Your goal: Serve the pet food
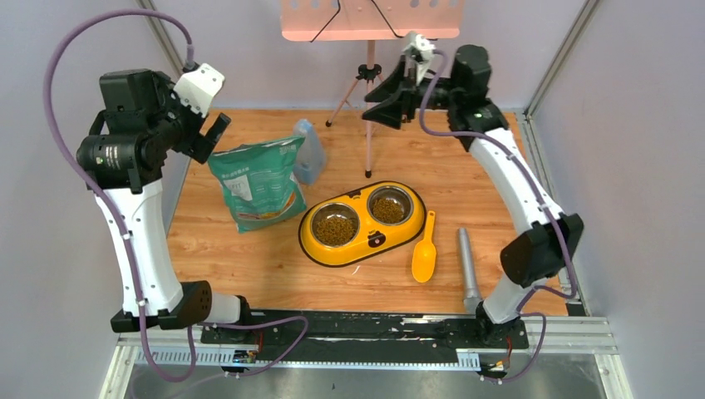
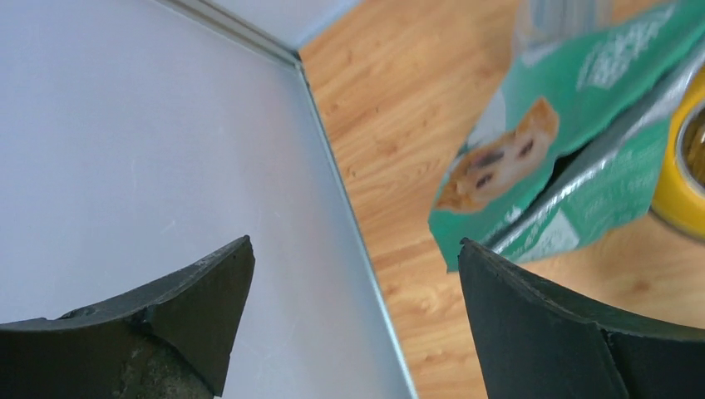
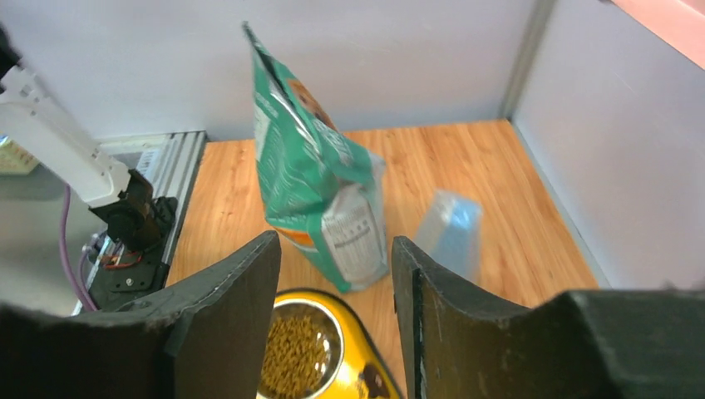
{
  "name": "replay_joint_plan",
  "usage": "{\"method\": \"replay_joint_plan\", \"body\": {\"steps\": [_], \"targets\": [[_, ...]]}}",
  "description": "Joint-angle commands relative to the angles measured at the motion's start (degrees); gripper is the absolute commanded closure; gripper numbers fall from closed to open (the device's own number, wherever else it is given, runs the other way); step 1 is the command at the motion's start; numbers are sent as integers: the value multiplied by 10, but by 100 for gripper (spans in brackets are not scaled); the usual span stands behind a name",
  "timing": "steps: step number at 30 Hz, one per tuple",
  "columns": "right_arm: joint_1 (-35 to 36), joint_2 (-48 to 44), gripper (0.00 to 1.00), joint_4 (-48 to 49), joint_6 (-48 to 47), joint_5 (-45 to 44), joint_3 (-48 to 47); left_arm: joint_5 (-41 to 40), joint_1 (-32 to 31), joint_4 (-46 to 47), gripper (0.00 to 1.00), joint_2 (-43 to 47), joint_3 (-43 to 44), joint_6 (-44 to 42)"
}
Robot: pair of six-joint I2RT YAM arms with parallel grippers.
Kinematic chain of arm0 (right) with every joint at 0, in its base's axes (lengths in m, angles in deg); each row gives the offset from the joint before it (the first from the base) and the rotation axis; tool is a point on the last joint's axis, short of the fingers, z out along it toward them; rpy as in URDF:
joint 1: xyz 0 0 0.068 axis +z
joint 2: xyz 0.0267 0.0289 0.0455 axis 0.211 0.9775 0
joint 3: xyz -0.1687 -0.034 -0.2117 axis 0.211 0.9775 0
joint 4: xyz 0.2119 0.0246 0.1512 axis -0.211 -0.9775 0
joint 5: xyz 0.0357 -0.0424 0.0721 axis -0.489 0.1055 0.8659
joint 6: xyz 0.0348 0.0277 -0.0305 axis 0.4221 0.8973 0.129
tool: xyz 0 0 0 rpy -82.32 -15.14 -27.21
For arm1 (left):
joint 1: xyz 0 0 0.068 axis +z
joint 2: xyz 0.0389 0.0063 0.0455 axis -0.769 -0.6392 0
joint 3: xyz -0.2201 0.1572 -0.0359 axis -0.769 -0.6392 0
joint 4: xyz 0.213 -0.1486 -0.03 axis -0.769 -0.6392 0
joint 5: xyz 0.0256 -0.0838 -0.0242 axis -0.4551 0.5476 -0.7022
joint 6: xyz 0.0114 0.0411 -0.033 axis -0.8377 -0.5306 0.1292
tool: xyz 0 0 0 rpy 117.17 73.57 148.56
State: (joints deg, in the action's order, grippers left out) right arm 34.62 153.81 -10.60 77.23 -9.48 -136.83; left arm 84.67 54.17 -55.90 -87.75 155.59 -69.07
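The table (image 1: 249, 266) is pale orange wood grain. Plain grey-lilac walls (image 1: 41, 274) close it in left, right and back, and a metal rail (image 1: 574, 334) runs along the bottom of the overhead frame.

Just right of centre lies a yellow double-bowl feeder (image 1: 332, 256). The pet food (image 1: 335, 226) sits as brown kibble in both of its steel bowls. A green-and-white bag (image 1: 253, 184) stands to the feeder's left, with a pale blue pouch (image 1: 309, 151) just behind it. An orange scoop (image 1: 425, 259) lies beside the feeder's right end, and a grey cylinder (image 1: 467, 264) lies further right, apart from it. A thin tripod (image 1: 368, 125) rises at the back under a pink board (image 1: 370, 18).

The left gripper (image 2: 356, 249) is raised at the upper left of the overhead frame. Its jaws are spread wide, with nothing between them but wall and floor. The right gripper (image 3: 334, 245) hangs high at the upper centre, jaws parted partway and empty — the bag shows through the gap.

The top edge cuts off the pink board. In the left wrist view the bag is blurred, and only a yellow sliver of the feeder enters at the right edge. In the right wrist view the fingers hide most of the feeder — one bowl of kibble shows low in the frame. The bag's print is too small to read.
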Motion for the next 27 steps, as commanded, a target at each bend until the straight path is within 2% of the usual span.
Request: {"method": "replay_joint_plan", "body": {"steps": [1,4,6,9,11,13,16,19,27], "targets": [[-57,-84,46,-108,-8,-54,54,37,4,129,0,40,-15,167],[-101,-128,37,-171,-8,-142,84,161,4,207,0,82,-86,222],[-126,-158,30,-205,-8,-200,108,188,-2,250,0,100,-137,244],[-166,-198,26,-252,11,-298,136,164,-28,291,0,103,-183,247],[-172,-212,22,-304,13,-420,123,129,-31,330,0,102,-198,262],[-172,-216,14,-345,9,-548,96,95,-32,362,0,97,-205,284],[-173,-203,4,-413,-34,-676,17,62,-32,382,0,80,-205,331],[-173,-196,0,-433,-53,-736,-33,71,-31,388,0,54,-202,356],[-173,-230,0,-374,-37,-765,-11,99,-32,406,0,24,-208,354]]}}
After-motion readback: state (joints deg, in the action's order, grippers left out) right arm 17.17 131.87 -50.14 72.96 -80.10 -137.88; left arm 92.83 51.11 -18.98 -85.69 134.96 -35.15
